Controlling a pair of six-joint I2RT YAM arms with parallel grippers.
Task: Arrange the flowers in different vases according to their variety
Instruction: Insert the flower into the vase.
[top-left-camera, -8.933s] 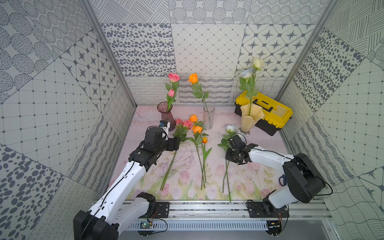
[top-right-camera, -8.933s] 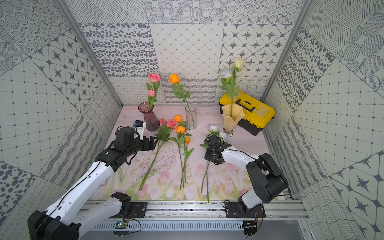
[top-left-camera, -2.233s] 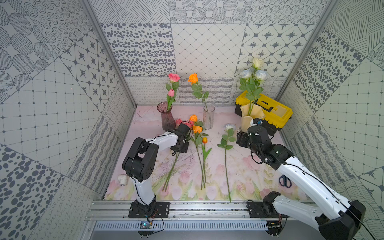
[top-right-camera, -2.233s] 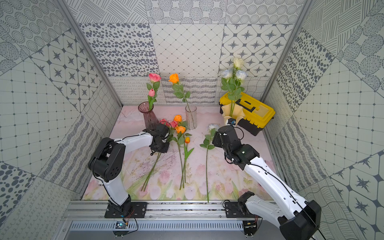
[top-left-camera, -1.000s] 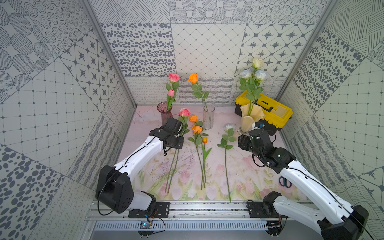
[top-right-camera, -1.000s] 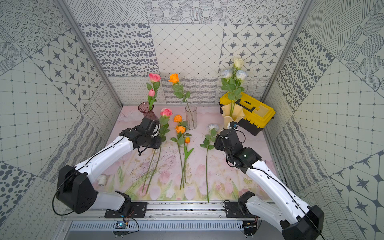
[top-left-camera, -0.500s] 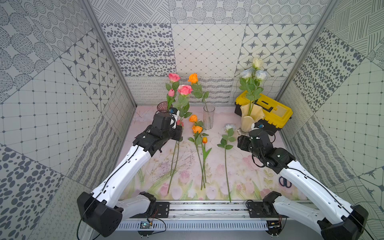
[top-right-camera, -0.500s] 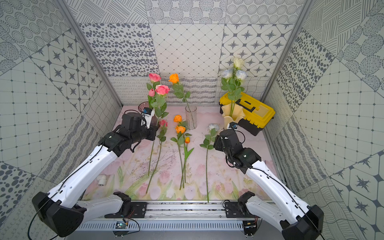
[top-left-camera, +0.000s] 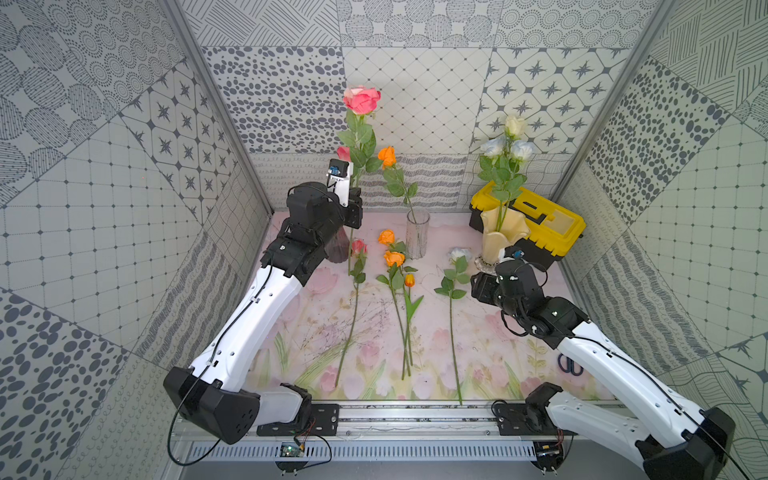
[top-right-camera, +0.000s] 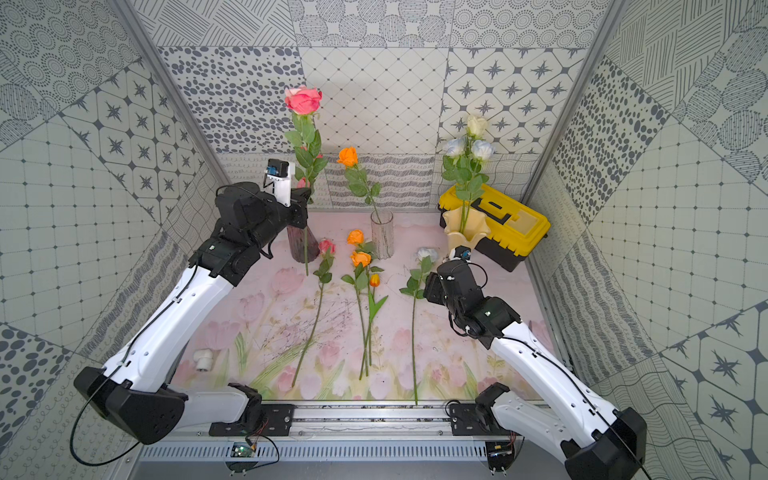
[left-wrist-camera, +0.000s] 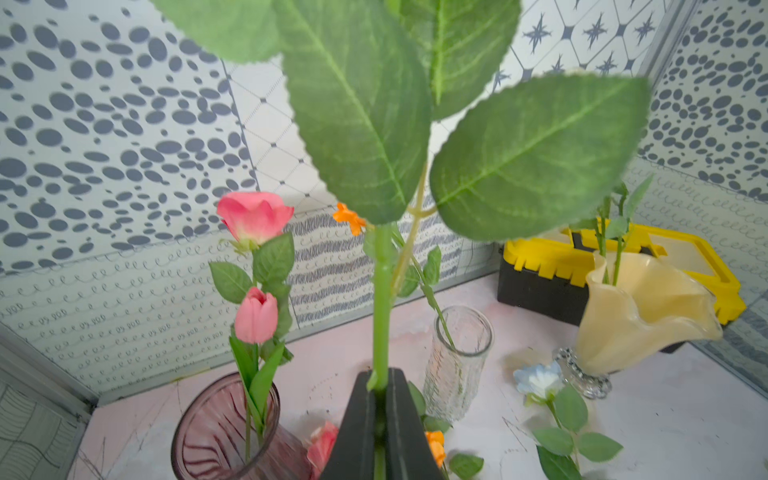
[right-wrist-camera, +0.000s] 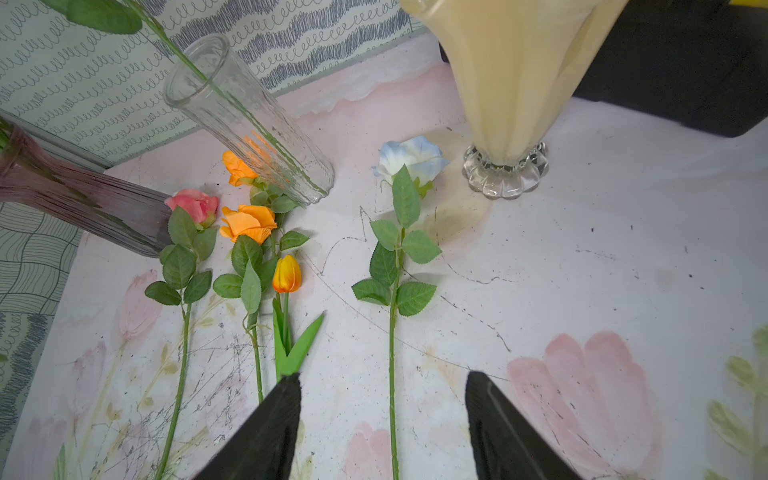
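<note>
- One pink rose (top-left-camera: 361, 99) is rising upright beside the purple vase (top-right-camera: 300, 245), off the tabletop (top-left-camera: 478, 332) where it was lying; the left pincer (left-wrist-camera: 380, 386) is pinching its stem, lower end hanging outside the vase.
- Right of that vase, the right pincer (right-wrist-camera: 382, 376) is waiting spread above the pale-blue rose (right-wrist-camera: 411, 158).
- Insertion into that vase is likely coming next.
</note>
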